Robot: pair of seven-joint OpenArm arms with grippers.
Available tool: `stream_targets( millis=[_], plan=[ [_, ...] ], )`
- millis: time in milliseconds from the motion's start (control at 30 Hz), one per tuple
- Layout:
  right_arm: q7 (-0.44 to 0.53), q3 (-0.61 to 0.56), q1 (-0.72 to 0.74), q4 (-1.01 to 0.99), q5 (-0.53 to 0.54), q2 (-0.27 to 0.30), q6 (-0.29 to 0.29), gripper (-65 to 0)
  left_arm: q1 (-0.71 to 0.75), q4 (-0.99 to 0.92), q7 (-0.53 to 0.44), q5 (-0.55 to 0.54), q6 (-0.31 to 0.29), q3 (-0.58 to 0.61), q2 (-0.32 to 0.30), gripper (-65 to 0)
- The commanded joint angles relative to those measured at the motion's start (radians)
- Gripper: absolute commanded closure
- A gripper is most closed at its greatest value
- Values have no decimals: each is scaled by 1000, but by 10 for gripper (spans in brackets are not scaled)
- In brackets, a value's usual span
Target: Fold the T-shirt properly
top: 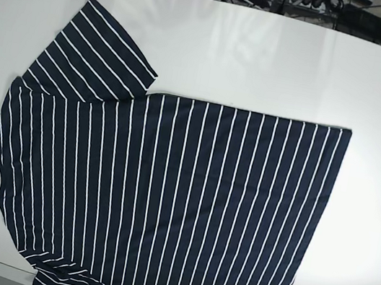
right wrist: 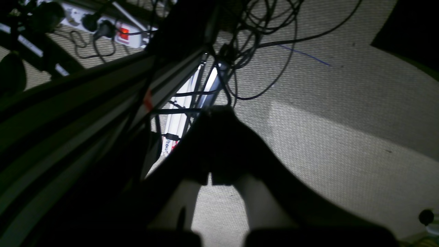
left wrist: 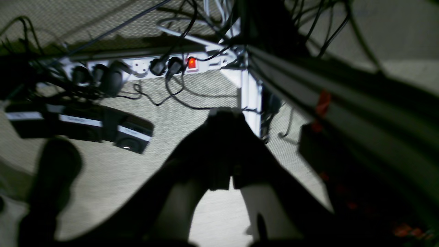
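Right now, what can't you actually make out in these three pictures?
- T-shirt, base view: the lower sleeve is cut off by the bottom edge; any collar at the left cannot be made out.
- Both arms: absent from the base view.
- Left gripper, left wrist view: only a dark, backlit silhouette.
- Right gripper, right wrist view: likewise a silhouette.
- Table and shirt: missing from both wrist views, which face the floor.

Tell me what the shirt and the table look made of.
T-shirt: soft cloth, likely cotton knit; matte dark navy with thin white stripes, lying flat and limp. Table: smooth white hard top, maybe laminate or painted; soft glare suggests a satin finish.
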Motion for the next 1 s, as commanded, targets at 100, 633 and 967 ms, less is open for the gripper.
stream_targets(
  millis=[100,633,967],
  plan=[
    [-34,0,2,23,-29,2,5,0,2,6,-10,2,-14,0,0,0],
    [-147,0,3,43,-106,2,82,0,2,6,-3,3,-14,0,1,0],
    [-105,0,2,43,-106,2,82,0,2,6,-2,3,-14,0,0,0]
  ],
)
